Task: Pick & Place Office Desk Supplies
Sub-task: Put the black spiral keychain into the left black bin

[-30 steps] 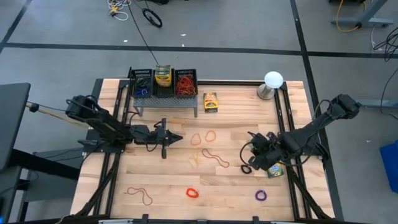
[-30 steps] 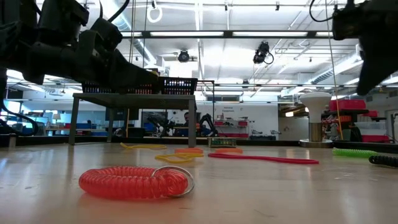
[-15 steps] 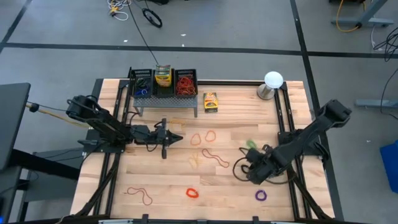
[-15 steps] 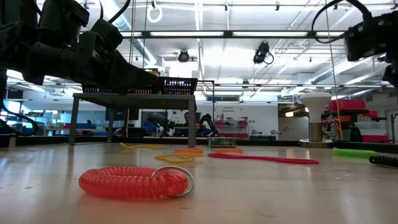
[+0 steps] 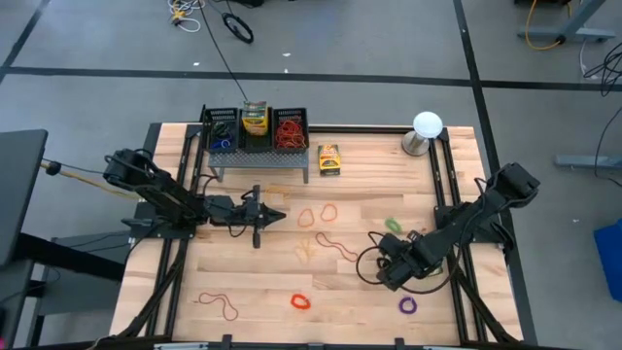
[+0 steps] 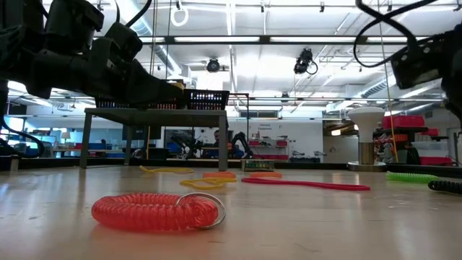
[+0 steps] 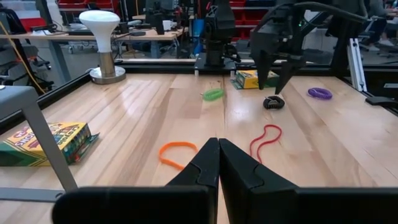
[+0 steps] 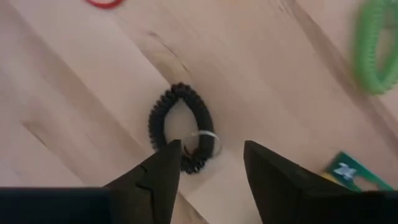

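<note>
High view: left gripper (image 5: pixel 275 216) waits at table centre-left, fingers pressed shut on nothing; right gripper (image 5: pixel 386 275) hangs at about 4 o'clock, directly over the black coil loop (image 8: pixel 182 126) lying flat on the wood. Its fingers (image 8: pixel 158 177) are parted and empty, straddling the loop's near end. Judged step: pre-grasp; next, descend and close on the coil.

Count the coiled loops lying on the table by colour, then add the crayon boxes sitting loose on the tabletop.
Red coil: 1
Purple coil: 1
Green coil: 1
Black coil: 1
Crayon boxes: 2, one beside the rack, one on the table's right side
Total: 6
</note>
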`<action>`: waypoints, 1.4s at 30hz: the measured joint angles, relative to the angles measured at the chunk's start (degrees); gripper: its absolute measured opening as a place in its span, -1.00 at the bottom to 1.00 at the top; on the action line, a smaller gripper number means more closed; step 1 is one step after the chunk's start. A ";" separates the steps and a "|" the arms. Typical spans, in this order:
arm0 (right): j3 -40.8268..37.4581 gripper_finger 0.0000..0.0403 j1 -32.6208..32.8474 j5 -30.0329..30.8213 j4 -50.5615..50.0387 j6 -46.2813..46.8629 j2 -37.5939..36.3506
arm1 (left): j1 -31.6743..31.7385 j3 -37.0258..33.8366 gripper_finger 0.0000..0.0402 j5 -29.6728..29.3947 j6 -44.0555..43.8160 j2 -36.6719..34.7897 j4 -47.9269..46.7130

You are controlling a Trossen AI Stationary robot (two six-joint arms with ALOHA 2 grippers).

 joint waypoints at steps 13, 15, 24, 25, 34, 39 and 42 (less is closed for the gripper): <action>-5.18 -0.33 0.01 -0.41 7.27 3.04 -0.01 | 0.00 0.00 -0.95 0.00 0.23 0.02 -0.48; -5.24 -0.33 0.01 -0.41 7.26 3.03 -0.01 | 0.00 0.00 -0.95 -0.01 0.23 0.02 -0.48; -5.26 -0.54 0.01 -1.10 8.54 0.88 -0.04 | -0.84 0.00 -0.95 3.43 -2.55 0.02 -1.37; -5.26 -0.60 0.01 -1.14 8.75 0.20 -0.03 | -1.54 0.00 -0.95 3.42 -2.55 0.02 -1.40; 0.62 -0.98 0.80 8.99 5.44 -7.22 -0.07 | -7.48 4.34 -0.82 -1.30 -7.87 0.04 -6.05; 3.44 -0.98 2.80 25.56 7.70 -11.38 -0.12 | -11.86 9.79 -0.65 -5.63 -13.79 5.11 -9.84; 3.37 -0.98 3.78 32.69 9.83 -13.23 0.11 | -13.96 13.02 -0.57 -10.56 -15.14 11.21 -8.59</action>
